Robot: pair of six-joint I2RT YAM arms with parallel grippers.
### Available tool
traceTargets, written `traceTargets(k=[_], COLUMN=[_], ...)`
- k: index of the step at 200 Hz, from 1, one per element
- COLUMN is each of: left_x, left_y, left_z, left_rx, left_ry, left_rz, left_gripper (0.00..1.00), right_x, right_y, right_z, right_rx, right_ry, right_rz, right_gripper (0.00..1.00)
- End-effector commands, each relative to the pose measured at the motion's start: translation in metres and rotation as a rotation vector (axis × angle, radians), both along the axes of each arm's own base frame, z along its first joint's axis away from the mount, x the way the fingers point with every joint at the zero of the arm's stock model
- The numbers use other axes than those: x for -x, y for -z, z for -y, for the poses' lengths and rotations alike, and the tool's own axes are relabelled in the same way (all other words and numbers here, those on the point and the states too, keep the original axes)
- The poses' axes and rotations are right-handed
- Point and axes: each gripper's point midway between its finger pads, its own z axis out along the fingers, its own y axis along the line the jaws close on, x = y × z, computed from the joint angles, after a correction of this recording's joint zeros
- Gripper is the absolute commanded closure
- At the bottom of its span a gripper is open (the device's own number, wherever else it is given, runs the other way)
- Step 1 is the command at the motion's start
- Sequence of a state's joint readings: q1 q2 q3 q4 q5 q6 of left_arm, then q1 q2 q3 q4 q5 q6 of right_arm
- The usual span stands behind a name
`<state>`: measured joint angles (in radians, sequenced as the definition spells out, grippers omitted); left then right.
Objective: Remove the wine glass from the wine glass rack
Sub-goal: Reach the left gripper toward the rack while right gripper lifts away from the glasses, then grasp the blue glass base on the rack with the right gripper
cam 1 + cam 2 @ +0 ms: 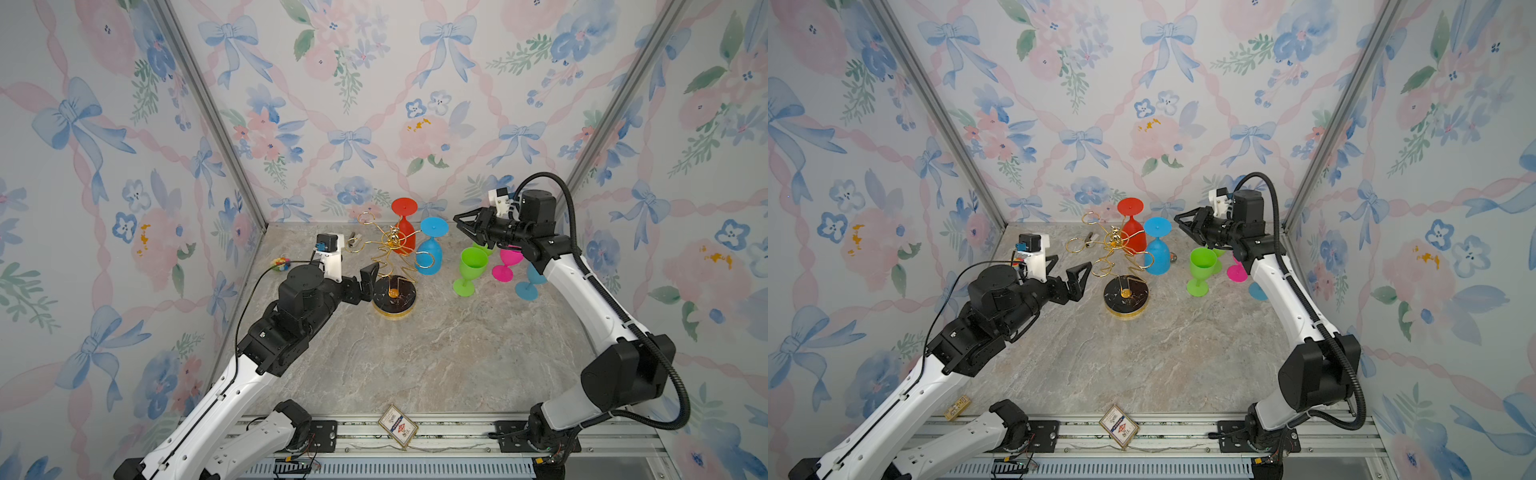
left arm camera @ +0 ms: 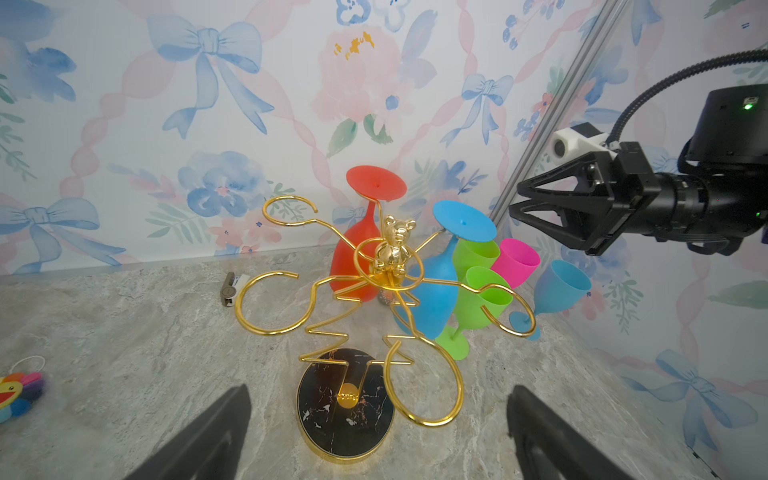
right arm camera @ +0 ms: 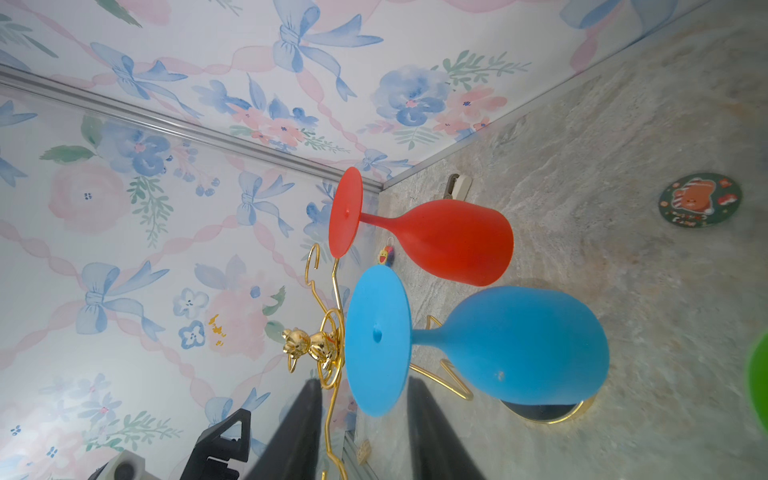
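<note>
The gold wire wine glass rack (image 1: 394,299) (image 1: 1126,297) (image 2: 345,411) stands on its round black base at mid table. Two wine glasses hang on it upside down: a red one (image 1: 404,239) (image 2: 353,266) (image 3: 449,241) at the back and a blue one (image 1: 428,257) (image 2: 432,291) (image 3: 519,345) to its right. My right gripper (image 1: 457,224) (image 3: 365,395) hovers just right of the blue glass's foot, jaws narrowly open, holding nothing. The foot's edge shows between its fingers in the right wrist view. My left gripper (image 1: 361,286) (image 2: 378,395) is wide open beside the base.
On the table right of the rack stand two green glasses (image 1: 471,266), a pink one (image 1: 507,262) and a light blue one (image 1: 528,286), partly behind my right arm. A small card box (image 1: 397,427) lies at the front rail. A colourful toy (image 1: 281,264) sits far left.
</note>
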<state>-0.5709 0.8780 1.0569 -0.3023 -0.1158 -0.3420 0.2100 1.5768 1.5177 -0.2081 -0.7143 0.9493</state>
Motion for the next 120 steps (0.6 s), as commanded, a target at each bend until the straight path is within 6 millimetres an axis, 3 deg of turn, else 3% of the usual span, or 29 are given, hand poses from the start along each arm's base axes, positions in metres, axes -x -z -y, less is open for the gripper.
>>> traceTargets(k=[1, 120], left_x=[0.005, -0.003], left_y=[-0.01, -0.001], left_z=[0.002, -0.018], left_rx=[0.077, 0.074], left_ry=[0.057, 0.001], left_rz=[-0.013, -0.025], left_gripper=[0.02, 0.02], right_x=[-0.005, -0.007], right_y=[0.005, 0.029], right_z=[-0.013, -0.022], right_rx=[-0.04, -0.023], right_ry=[-0.04, -0.06], right_rz=[-0.002, -0.065], right_gripper=[0.66, 0.74])
